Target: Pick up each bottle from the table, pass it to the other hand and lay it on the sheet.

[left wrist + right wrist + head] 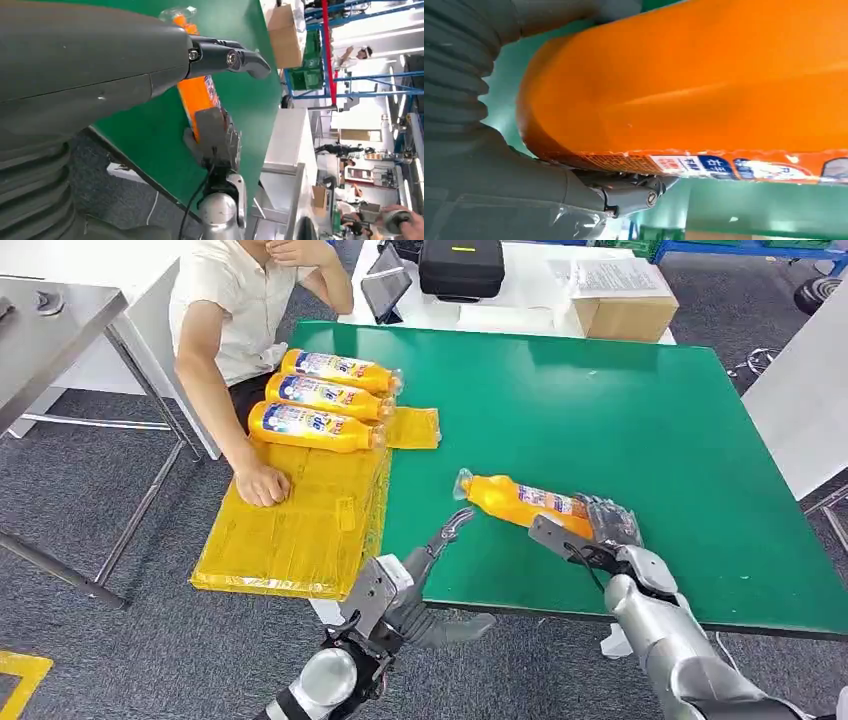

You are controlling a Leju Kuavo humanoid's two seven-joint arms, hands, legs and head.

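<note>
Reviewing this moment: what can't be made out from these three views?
- Base of the held bottle, head view: covered by the right hand.
- Right wrist view: the bottle's body hides most of that hand's fingers; its cap is cut off by the edge.
- Label text on the three bottles on the yellow sheet: too small to read.
- Left hand, left wrist view: its grey cover blocks much of the green table.

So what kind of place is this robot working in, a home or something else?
Probably a robotics lab or industrial workshop, not a home: blue metal racking with green crates, a green-topped work table and grey carpet floor, and a person sitting beside the table.
</note>
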